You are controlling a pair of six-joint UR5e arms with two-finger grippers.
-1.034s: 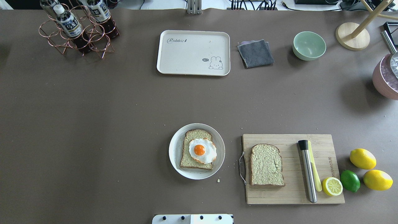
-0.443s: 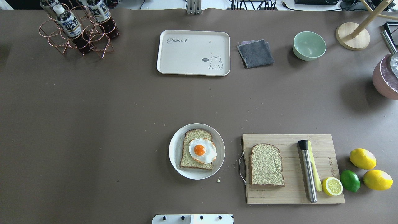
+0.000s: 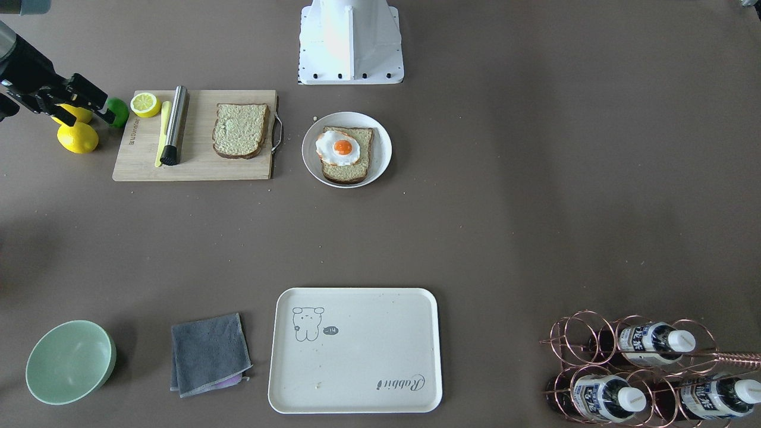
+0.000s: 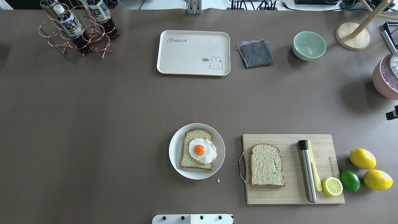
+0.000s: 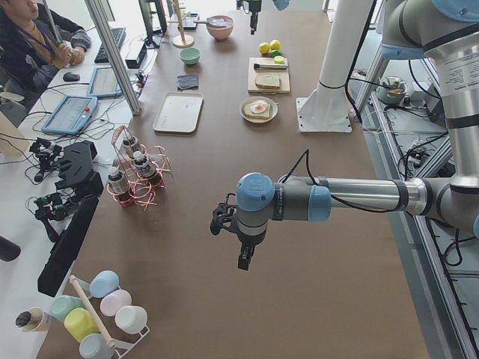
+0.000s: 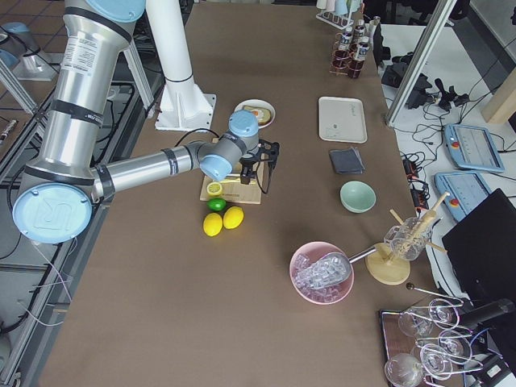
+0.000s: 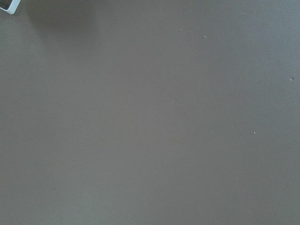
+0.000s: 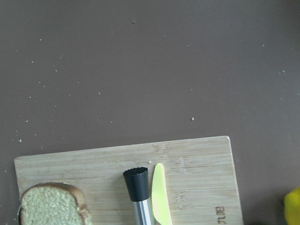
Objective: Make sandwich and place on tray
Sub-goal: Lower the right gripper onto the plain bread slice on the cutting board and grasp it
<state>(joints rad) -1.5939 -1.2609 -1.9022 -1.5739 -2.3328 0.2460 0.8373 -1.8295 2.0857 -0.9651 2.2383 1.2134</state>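
Note:
One bread slice with the fried egg on top lies on a round white plate; the egg also shows in the front view. The second slice lies bare on the wooden cutting board; it also shows in the front view and the right wrist view. The cream tray sits empty at the far side. My right gripper hovers open and empty over the lemons, right of the board; its tip shows at the overhead view's edge. My left gripper hangs over bare table far left; open or shut, I cannot tell.
On the board lie a steel muddler, a yellow knife and a lemon half. A lime and two lemons lie right of it. A grey cloth, green bowl, bottle rack and pink ice bowl stand around.
The tip of my right gripper has come into the overhead view at its right edge. The bread, egg, plate and tray have not moved.

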